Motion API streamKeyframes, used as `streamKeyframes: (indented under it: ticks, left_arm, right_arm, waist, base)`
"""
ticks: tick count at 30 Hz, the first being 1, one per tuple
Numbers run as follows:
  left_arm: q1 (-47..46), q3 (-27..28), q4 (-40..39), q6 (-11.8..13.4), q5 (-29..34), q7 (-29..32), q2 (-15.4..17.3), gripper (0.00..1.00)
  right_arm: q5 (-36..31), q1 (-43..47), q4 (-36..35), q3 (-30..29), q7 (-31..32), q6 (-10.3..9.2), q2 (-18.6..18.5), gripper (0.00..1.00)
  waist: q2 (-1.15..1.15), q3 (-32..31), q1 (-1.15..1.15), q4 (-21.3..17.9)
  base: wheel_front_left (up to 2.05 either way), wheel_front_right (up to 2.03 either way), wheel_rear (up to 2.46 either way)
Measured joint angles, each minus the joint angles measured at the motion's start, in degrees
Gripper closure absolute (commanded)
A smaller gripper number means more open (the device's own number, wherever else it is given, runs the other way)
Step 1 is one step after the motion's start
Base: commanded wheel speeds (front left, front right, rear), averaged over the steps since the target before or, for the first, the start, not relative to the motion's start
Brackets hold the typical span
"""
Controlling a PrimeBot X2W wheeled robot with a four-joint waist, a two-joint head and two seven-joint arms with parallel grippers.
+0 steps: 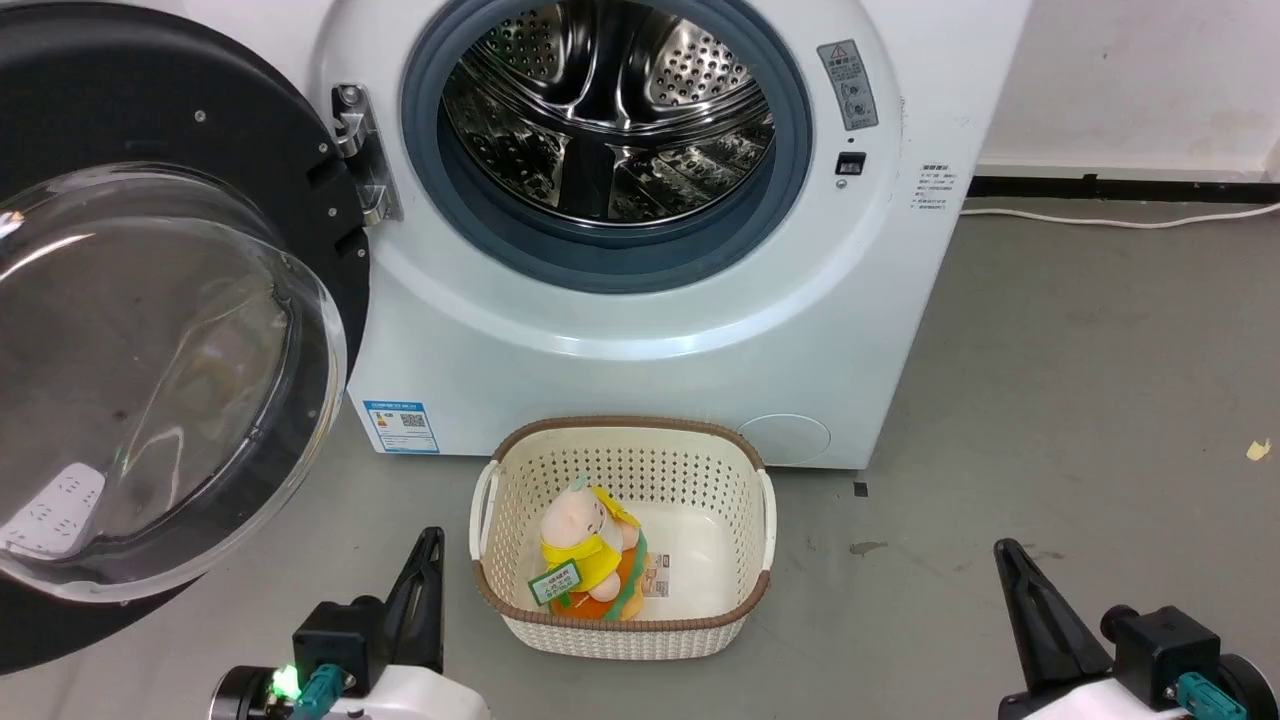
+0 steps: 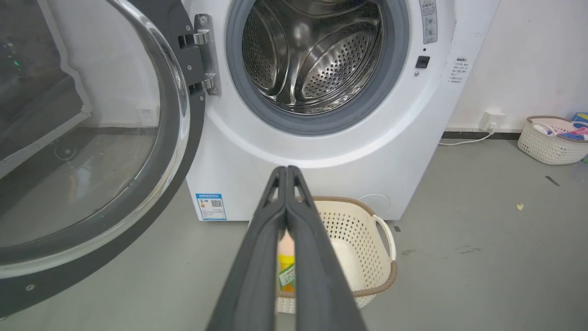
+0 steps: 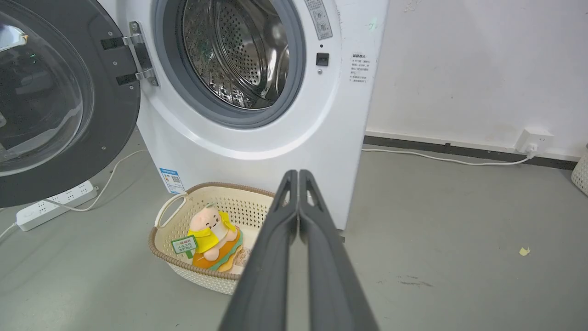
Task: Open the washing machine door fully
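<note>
Glossy black washing machine door (image 1: 120,80) looks stiff, heavy, hinge-swung; push its rim (image 1: 40,640), not the slick glass bowl (image 1: 150,380); left pincer (image 1: 431,545) and right pincer (image 1: 1006,552) clenched, empty.

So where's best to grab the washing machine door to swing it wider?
Probably the door's black rim, low and far from the hinge, left gripper coming from the drum side: the glass bowl bulges, too wide and slick to pinch.
</note>
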Motion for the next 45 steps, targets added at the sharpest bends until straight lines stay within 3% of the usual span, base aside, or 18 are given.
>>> streamKeyframes:
  ticks: [45]
  left_arm:
    - [-0.1,3.8,-3.4,-1.0,4.0,5.2,-1.0,1.00]
  right_arm:
    - [-2.1,-2.4,-1.7,0.6,5.1,0.01,0.2,1.00]
  waist:
    - [0.00,0.1,0.00,-0.8]
  base:
    - [0.00,0.00,0.00]
